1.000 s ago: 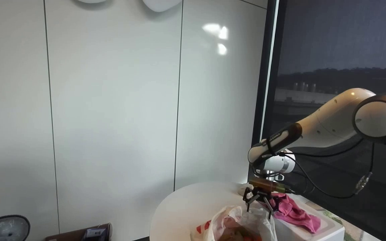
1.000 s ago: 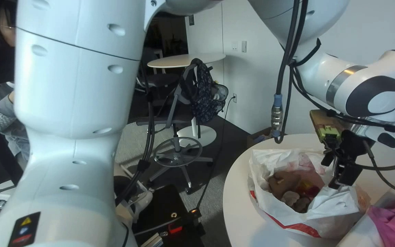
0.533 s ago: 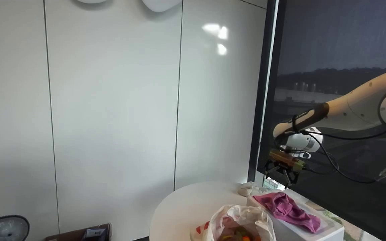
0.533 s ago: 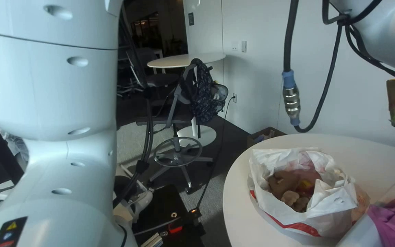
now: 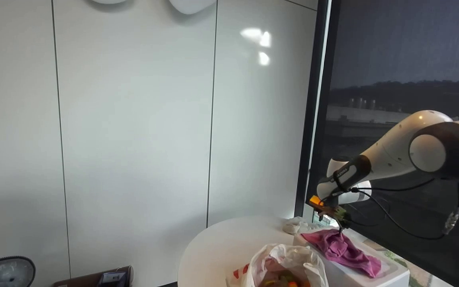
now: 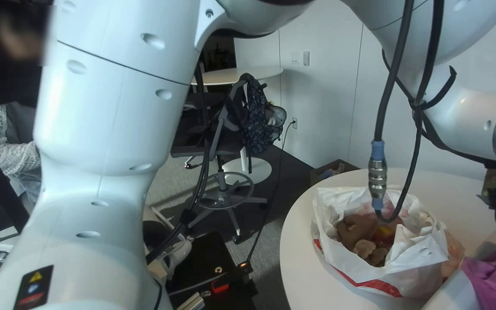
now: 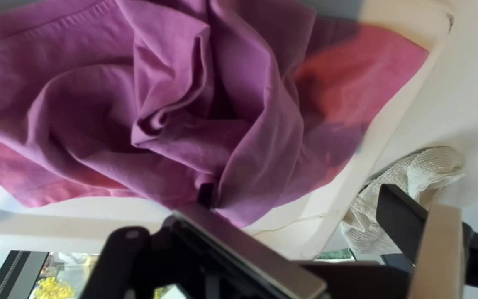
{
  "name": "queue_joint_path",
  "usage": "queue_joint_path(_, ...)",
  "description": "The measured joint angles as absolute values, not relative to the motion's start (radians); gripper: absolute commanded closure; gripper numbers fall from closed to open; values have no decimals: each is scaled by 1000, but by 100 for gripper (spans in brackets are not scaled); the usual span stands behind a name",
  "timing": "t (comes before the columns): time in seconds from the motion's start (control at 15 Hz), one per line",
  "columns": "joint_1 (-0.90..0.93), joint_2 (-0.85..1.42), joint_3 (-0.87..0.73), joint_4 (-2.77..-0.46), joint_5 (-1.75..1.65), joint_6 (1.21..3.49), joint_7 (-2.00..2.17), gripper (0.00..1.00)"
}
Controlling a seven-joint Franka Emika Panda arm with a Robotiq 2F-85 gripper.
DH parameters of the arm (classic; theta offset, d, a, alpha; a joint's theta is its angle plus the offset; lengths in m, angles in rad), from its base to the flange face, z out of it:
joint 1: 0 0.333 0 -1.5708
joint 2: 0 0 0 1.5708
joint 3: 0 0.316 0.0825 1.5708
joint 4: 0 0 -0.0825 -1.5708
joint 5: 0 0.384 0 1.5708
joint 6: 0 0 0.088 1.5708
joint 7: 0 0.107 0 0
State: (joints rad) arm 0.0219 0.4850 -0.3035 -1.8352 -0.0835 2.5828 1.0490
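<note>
Basically, we use the white box [image 5: 393,275] as our ref. pt. Our gripper [image 7: 299,197] hangs above one edge of it, fingers spread wide w/ nothing btwn them; one tip is v. near the pink cloth [image 7: 172,104], but we can't tell if it's touching. That cloth lies crumpled on top of the box, prob. kept there just by its own weight & friction. Just beside the box, on the round table [image 6: 306,275], stands a plastic bag [image 6: 416,275], mouth agape, presumably propped by the stuff inside, incl. a brown item [image 6: 353,230]. Past the box's corner we see pale knit fabric [image 7: 365,224], maybe there 'cause the pink cloth fills most of the box's top.
</note>
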Motion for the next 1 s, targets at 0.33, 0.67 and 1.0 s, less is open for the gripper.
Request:
queue_joint_path(0.33, 158, 573, -431, -1753, -350, 2474, 1293, 0)
queue_joint_path(0.67, 116, 573, -338, -1692, -325, 2169, 1237, 0)
queue_joint_path(1.0, 32, 591, -274, -1676, -285, 2158, 1201, 0)
